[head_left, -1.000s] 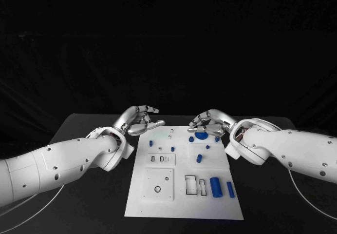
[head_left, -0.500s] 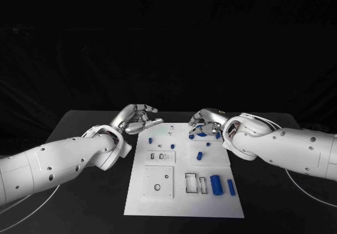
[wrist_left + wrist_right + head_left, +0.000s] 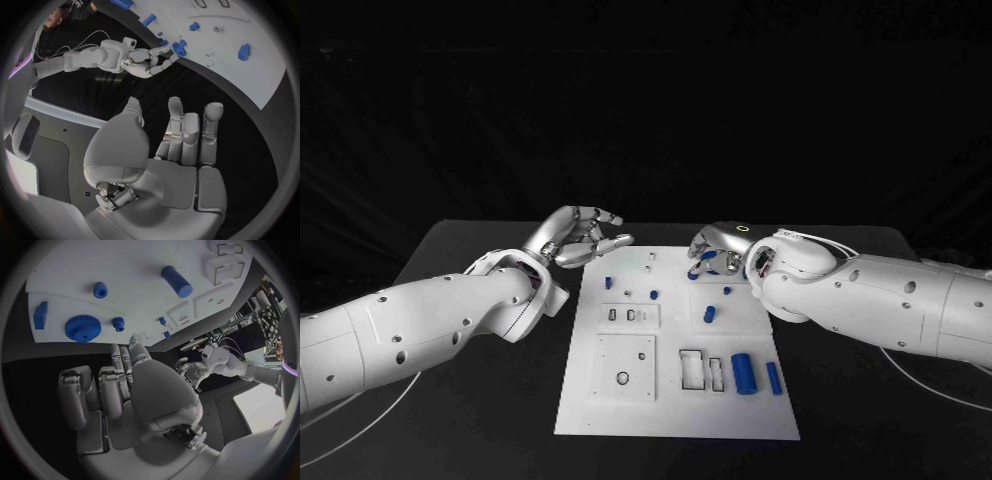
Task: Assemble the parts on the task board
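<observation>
The white task board [image 3: 678, 400] lies in the middle of the table. A blue gear [image 3: 82, 327] sits near its far right corner, just beyond my right hand's fingertips [image 3: 119, 356]. My right hand [image 3: 721, 248] hovers over the gear [image 3: 710, 267] with fingers apart, holding nothing. My left hand [image 3: 580, 236] hangs off the board's far left corner, fingers loosely stretched [image 3: 187, 130] and empty. Small blue pegs [image 3: 710, 318] stand mid-board, and a thick blue cylinder [image 3: 743, 374] lies near the right edge beside a thinner blue one [image 3: 773, 377].
Rectangular slots [image 3: 692, 370] and a raised square plate with a hole [image 3: 625, 368] take up the board's near half. Black table [image 3: 473, 400] lies on both sides. White cables [image 3: 935, 385] trail from the arms.
My right hand has dropped toward the gear and turned at the wrist. My left hand has stayed in place. The parts lie as before.
</observation>
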